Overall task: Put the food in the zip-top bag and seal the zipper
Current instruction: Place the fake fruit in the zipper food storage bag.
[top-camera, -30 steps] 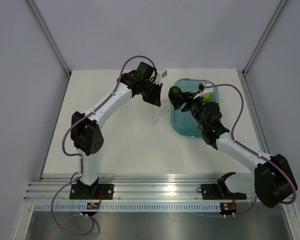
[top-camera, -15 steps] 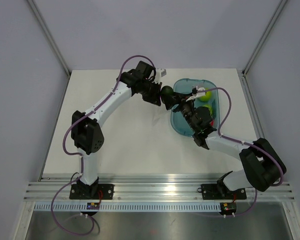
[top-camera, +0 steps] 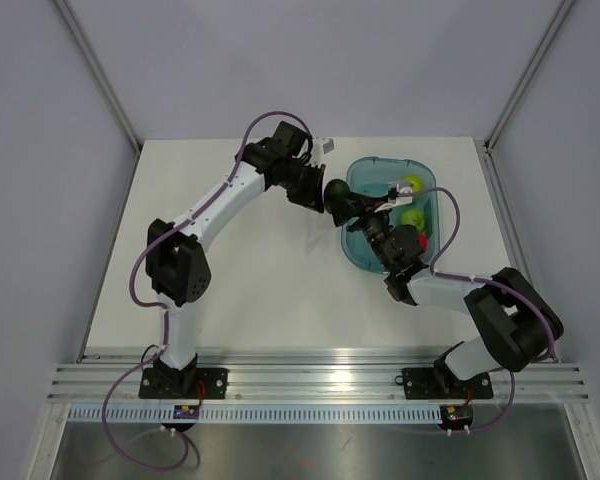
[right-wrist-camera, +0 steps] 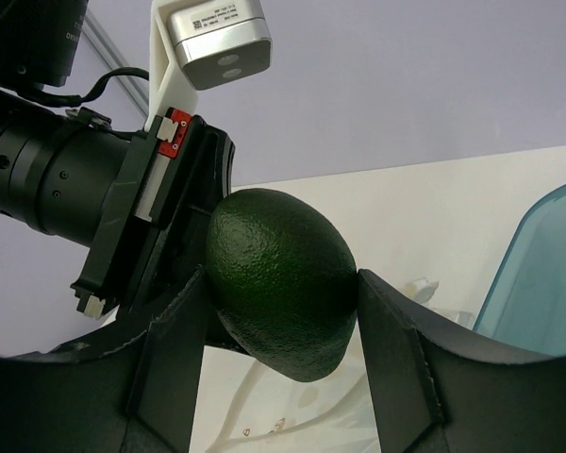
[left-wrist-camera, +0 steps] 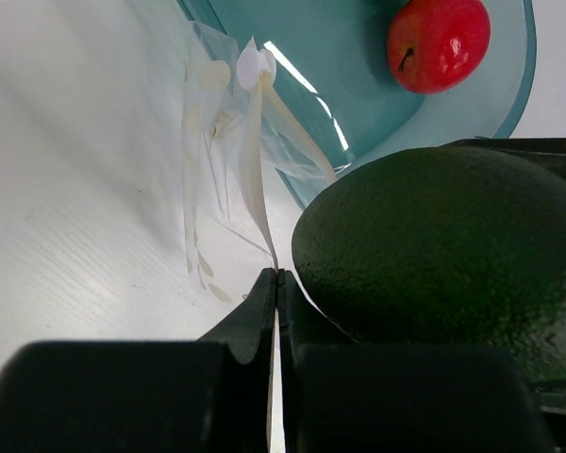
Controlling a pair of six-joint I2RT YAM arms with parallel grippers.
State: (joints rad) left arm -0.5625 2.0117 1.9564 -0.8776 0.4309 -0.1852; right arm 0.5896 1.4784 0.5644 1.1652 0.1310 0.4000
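White worktop (top-camera: 260, 270), grey walls. Right gripper (right-wrist-camera: 285, 326) clamps the food (right-wrist-camera: 281, 274) aloft, right beside the left gripper (left-wrist-camera: 276, 283), which pinches the bag (left-wrist-camera: 217, 142) by its edge. Food's not inside yet, I'd say; insertion and sealing remain.

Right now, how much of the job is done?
Done: the avocado is out of the teal tray, gripped by the right end effector. In hand: the left end effector pinches the clear bag by its edge. Left: getting it inside and sealing the zipper.

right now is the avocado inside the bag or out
Out. The right gripper grips the avocado outside the bag, whose edge the left gripper pinches.
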